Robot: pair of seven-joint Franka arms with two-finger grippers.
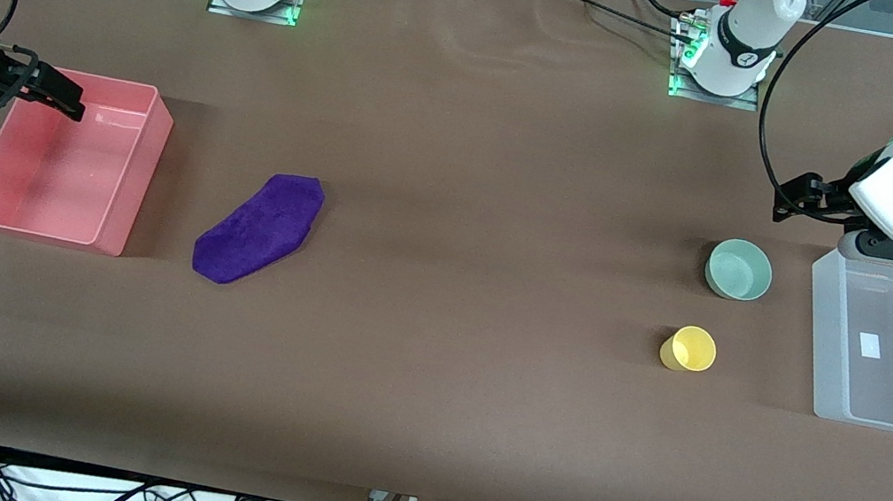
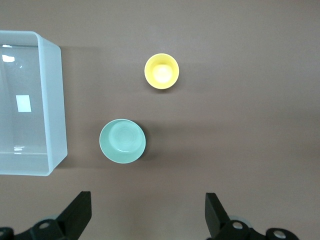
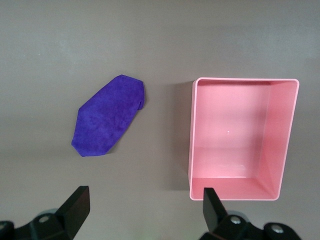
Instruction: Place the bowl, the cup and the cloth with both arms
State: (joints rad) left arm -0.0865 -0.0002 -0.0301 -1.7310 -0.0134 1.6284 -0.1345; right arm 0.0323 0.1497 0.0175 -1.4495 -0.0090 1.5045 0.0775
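While nothing is gripped yet:
Left gripper (image 2: 145, 217): jaws apart, above bowl (image 1: 738, 269), cup (image 1: 689, 349).
Right gripper (image 3: 145, 215): jaws apart, over pink bin (image 1: 120, 172), near cloth (image 1: 260, 228).

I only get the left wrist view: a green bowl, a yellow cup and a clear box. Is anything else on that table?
Observer: Yes, a purple cloth lies toward the right arm's end of the table.
Operator: Is it next to anything?
Observer: A pink bin stands beside it, closer still to that end of the table.
Operator: And the other arm, what is it up to?
Observer: The right pincer hangs open over the pink bin's rim, holding nothing.
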